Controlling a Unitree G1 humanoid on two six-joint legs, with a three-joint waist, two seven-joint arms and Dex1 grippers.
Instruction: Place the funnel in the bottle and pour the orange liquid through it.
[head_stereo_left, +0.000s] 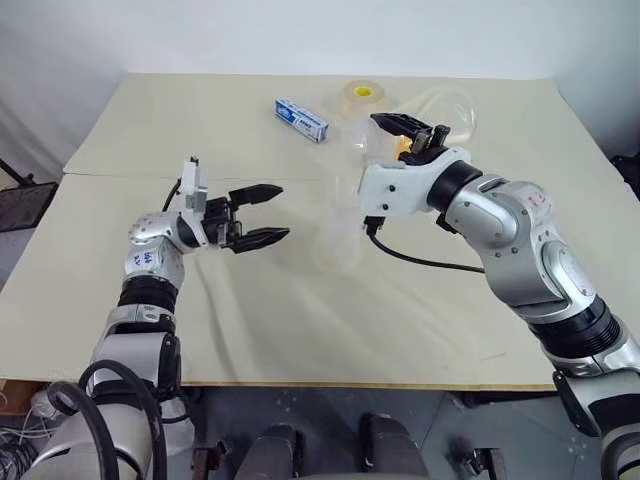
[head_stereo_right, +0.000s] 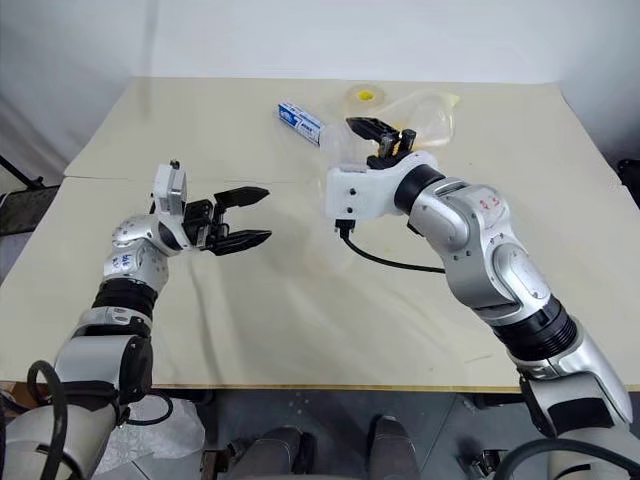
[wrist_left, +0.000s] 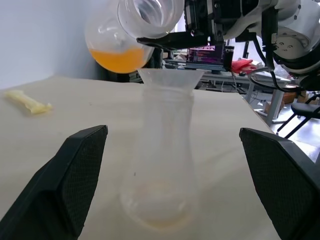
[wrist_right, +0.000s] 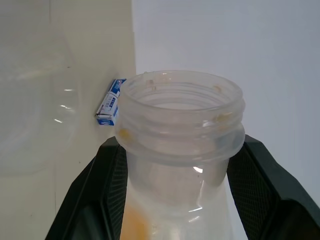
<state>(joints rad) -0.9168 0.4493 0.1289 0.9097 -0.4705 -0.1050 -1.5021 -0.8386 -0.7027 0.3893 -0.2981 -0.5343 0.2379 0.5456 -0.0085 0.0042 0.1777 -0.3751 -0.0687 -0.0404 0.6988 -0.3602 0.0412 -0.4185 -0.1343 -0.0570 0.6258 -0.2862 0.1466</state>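
Robot arms: silver and black, two-fingered black end effectors.
Both arms have silver-grey shells with black ribbed joint bands. Left end effector: two black tapered fingers, textured inner pads, white block at wrist, blue sticker on the forearm. Right end effector: same black fingers on a white wrist housing, black cable looping beneath, small red markings on the upper shell. Black cables loop at the left shoulder.

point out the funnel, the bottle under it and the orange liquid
funnel (wrist_left: 170, 79), left wrist view, on its flared cone
bottle (wrist_left: 162, 170), left wrist view, on its wide lower body
orange liquid (wrist_left: 119, 59), left wrist view, on the pool inside the tilted container
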